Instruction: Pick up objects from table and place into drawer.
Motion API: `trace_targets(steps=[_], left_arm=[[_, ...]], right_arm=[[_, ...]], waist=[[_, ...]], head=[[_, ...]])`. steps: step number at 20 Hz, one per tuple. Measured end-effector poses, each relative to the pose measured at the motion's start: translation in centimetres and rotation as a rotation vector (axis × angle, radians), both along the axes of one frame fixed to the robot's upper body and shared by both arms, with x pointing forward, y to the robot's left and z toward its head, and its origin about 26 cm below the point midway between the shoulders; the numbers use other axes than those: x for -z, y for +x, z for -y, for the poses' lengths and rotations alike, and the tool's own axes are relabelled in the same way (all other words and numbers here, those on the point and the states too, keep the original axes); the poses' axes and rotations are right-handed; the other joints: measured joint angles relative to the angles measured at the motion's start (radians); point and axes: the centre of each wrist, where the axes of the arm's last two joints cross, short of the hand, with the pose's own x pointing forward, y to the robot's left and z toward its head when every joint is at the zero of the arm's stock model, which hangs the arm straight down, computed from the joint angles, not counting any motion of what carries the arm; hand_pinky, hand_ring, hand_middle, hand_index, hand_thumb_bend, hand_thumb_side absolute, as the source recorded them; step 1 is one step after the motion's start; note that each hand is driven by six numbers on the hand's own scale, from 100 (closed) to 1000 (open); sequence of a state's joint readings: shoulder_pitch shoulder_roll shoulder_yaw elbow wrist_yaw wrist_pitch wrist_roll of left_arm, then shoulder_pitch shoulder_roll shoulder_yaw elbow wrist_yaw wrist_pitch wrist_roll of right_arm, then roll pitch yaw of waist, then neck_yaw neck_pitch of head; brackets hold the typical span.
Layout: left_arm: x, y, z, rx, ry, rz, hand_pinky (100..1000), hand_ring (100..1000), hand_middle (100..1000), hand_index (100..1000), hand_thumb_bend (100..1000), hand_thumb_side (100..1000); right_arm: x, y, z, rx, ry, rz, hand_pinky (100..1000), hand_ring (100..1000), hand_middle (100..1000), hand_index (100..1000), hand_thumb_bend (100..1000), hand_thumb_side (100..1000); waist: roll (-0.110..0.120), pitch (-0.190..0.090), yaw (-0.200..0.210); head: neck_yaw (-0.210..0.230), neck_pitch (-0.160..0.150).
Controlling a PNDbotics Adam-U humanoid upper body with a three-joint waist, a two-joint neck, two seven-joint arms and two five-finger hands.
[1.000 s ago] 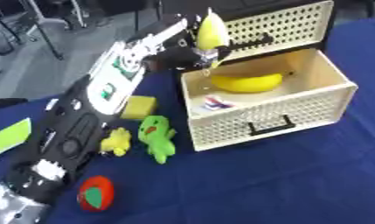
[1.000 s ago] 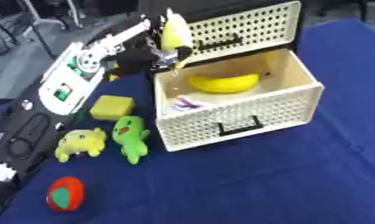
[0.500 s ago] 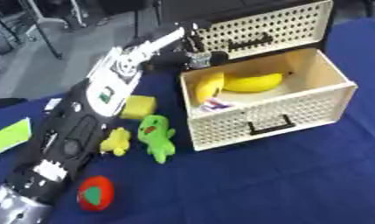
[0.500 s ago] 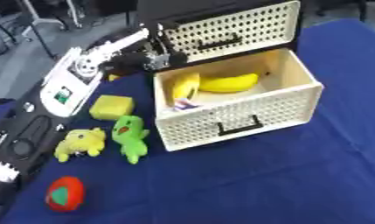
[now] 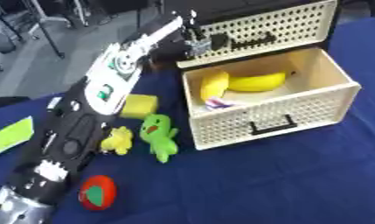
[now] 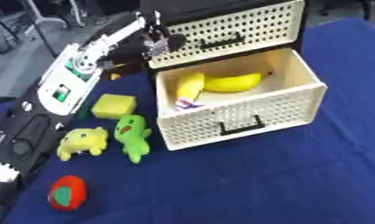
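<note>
Perforated drawer (image 5: 282,118) looks plastic; tablecloth (image 5: 297,183) matt.

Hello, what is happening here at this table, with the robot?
The robot is clearing toys from the blue table into the open drawer. Its left hand is above the drawer's back left corner, holding nothing. Inside lie a banana and a yellow piece. A yellow sponge, green toy, yellow toy and red ball wait outside.

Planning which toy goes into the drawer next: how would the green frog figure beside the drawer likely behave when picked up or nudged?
The green frog figure looks like a soft, rounded toy, so it probably squashes somewhat and weighs little. It lies flat on the blue tablecloth, so it is unlikely to roll or tip; a nudge would likely slide it. Its narrow lower end might flop if lifted by the head.
</note>
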State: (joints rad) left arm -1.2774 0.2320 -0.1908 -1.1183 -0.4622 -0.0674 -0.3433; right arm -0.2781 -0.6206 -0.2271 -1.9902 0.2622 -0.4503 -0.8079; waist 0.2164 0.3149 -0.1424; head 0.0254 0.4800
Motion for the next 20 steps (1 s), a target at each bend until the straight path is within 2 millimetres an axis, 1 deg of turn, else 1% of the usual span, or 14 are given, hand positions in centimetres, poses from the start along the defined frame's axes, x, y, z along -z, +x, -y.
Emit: trace_targets(steps=[1, 3, 4, 6, 12, 14, 15, 19, 20], left_arm=[[-0.5, -0.4, -0.1, 0.008, -0.020, 0.013, 285, 561, 551, 868, 557, 847], [-1.3, -1.2, -0.3, 0.021, -0.057, 0.034, 246, 516, 518, 832, 530, 831], [-1.7, -1.6, -0.4, 0.026, -0.076, 0.040, 212, 481, 499, 815, 519, 820], [-2.5, -2.5, -0.9, 0.031, -0.115, 0.049, 181, 452, 474, 797, 510, 809], [-4.5, -4.8, -2.9, 0.033, -0.225, 0.061, 146, 408, 420, 767, 489, 763], [-5.1, -5.6, -3.9, 0.021, -0.270, 0.072, 143, 400, 409, 758, 496, 755], [-5.4, -6.0, -4.6, 0.012, -0.296, 0.078, 145, 399, 407, 755, 482, 740], [-6.5, -7.8, -7.8, -0.039, -0.430, 0.112, 176, 402, 401, 743, 452, 665], [-6.9, -8.4, -8.6, -0.049, -0.466, 0.130, 183, 403, 398, 734, 442, 633]], right_arm=[[0.1, 0.0, 0.0, 0.001, 0.000, -0.003, 402, 565, 544, 675, 100, 770], [0.2, 0.0, 0.1, 0.004, 0.001, -0.006, 402, 565, 544, 675, 100, 769], [0.2, 0.0, 0.1, 0.005, 0.001, -0.007, 402, 565, 544, 675, 100, 769], [0.4, -0.1, 0.1, 0.009, 0.003, -0.011, 401, 566, 544, 675, 100, 769], [0.7, -0.1, 0.2, 0.011, 0.009, -0.019, 402, 566, 543, 675, 100, 768], [0.8, -0.2, 0.2, 0.012, 0.009, -0.022, 401, 567, 544, 676, 100, 767], [0.8, -0.2, 0.2, 0.013, 0.009, -0.022, 401, 567, 544, 676, 100, 767], [0.9, -0.3, 0.4, 0.016, 0.003, -0.027, 398, 569, 545, 679, 100, 765], [0.9, -0.3, 0.4, 0.016, 0.001, -0.028, 396, 570, 546, 679, 100, 765]], waist=[[-0.002, 0.000, 0.003], [-0.006, 0.000, 0.008], [-0.007, 0.000, 0.010], [-0.011, 0.000, 0.016], [-0.026, 0.000, 0.038], [-0.032, -0.001, 0.049], [-0.036, -0.001, 0.057], [-0.062, -0.001, 0.088], [-0.068, 0.000, 0.096]], head=[[0.000, 0.000], [0.000, 0.000], [-0.001, 0.000], [-0.001, 0.000], [-0.005, 0.001], [-0.009, 0.001], [-0.010, 0.001], [-0.019, 0.000], [-0.022, 0.000]])
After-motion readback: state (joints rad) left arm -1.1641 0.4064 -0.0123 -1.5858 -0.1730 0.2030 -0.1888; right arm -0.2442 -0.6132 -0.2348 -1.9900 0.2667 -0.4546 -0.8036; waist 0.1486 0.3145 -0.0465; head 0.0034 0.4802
